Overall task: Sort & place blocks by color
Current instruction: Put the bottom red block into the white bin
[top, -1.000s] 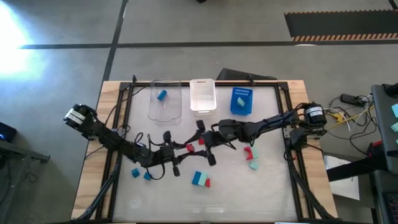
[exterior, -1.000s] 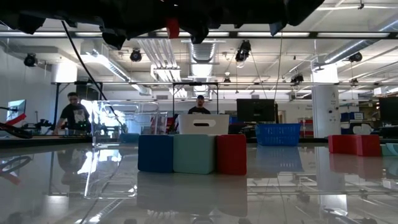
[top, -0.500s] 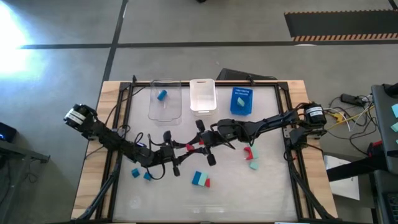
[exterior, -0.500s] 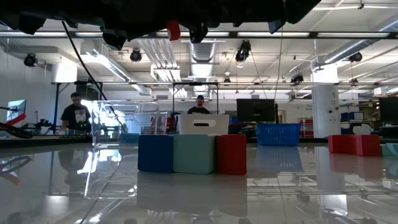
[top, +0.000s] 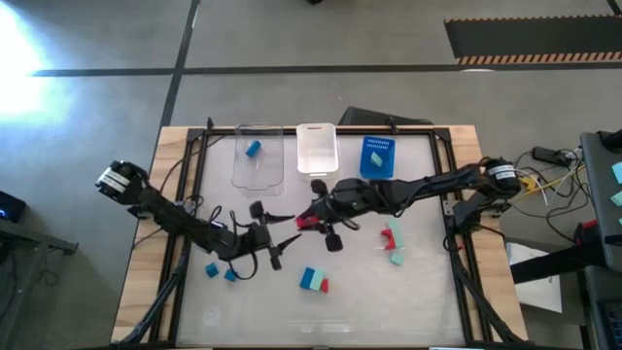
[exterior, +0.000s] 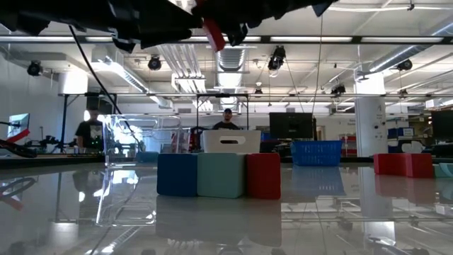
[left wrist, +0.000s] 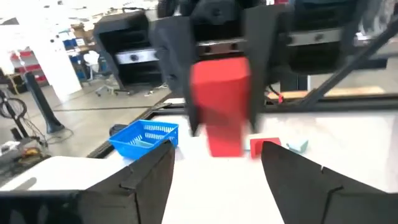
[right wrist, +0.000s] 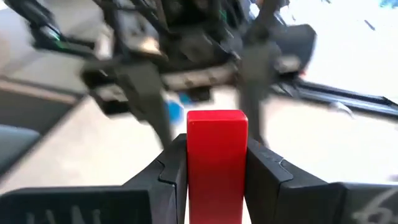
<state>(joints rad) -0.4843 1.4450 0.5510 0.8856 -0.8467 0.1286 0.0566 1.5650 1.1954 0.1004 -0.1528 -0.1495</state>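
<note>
A red block [top: 307,223] hangs over the middle of the table, held in my right gripper [top: 316,222], which reaches in from the table's right. In the right wrist view the block [right wrist: 216,155] fills the gap between the fingers. My left gripper [top: 277,236] faces it from the left and is open. In its wrist view the fingers [left wrist: 149,174] stand apart just short of the block [left wrist: 221,106]. Other blocks rest on the table: blue ones [top: 211,269], a blue, mint and red group [top: 313,279], and a red and mint pair [top: 392,245]. My right gripper pinches the red block by two opposite side faces [right wrist: 191,168] between its two fingers. The fingers come nearly level from the table's right side. The block sticks out past the fingertips toward my left gripper, lifted clear of the table and tilted in the low view [exterior: 214,34].
Three bins stand in a row at the far edge: a clear one [top: 258,170] holding a blue block [top: 253,148], a white one [top: 317,148] and a blue basket [top: 377,157]. People stand in the room behind the table [exterior: 88,131].
The red block was between both grippers. My right gripper has drawn back a little toward the table's far right with the block, which has tipped. The block now stands clear of my left gripper, which has let go and stayed in place.
</note>
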